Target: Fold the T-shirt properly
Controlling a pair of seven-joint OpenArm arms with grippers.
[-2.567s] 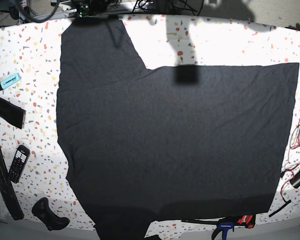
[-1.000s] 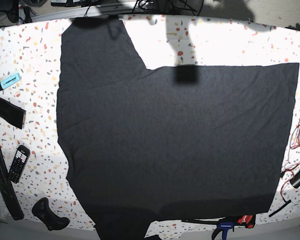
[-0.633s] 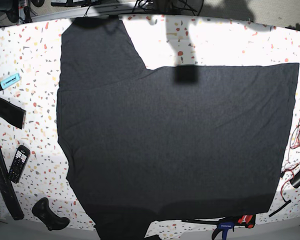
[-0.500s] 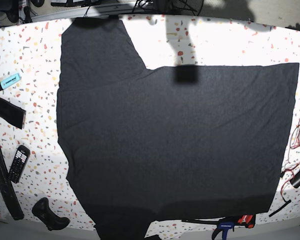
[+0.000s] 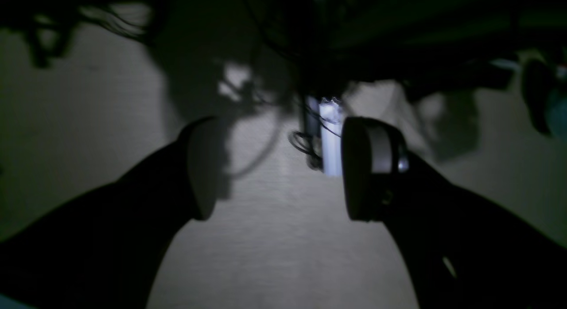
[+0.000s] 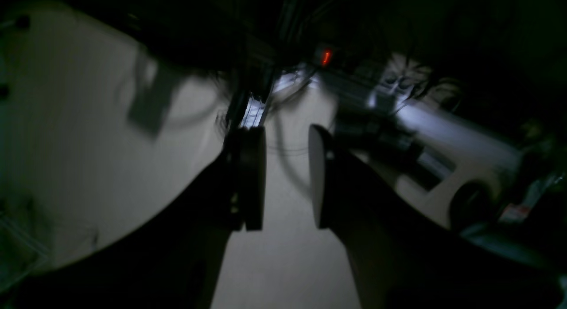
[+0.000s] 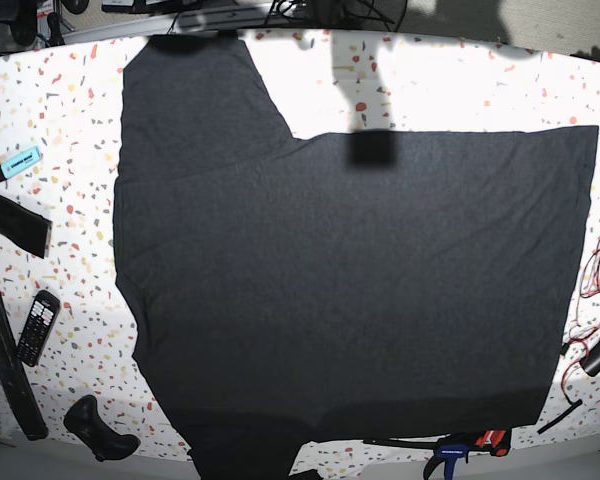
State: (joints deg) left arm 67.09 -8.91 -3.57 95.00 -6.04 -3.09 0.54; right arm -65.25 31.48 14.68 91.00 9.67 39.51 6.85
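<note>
T-shirt: the T-shirt (image 7: 350,280) lies spread flat on the speckled tabletop (image 7: 440,90), plain dark side up, one sleeve reaching to the far edge at the base view's left, the hem at that view's right. Neither of my hands shows in the base view, so it is well away from both.
Left hand: my left hand (image 5: 274,167) hangs with its two pads wide apart, nothing between them. Beyond the pads I see a pale surface, cables and a bright white post, all dim.
Right hand: my right hand (image 6: 287,178) has its pads a narrow gap apart, nothing clamped in them. Past them it is blurred and dark: a small red light, cables, a pale bar.
Around the shirt: a blue highlighter (image 7: 16,163), a remote control and a black controller (image 7: 98,427) lie at the base view's left; a clamp (image 7: 460,447) sits at the near edge.
</note>
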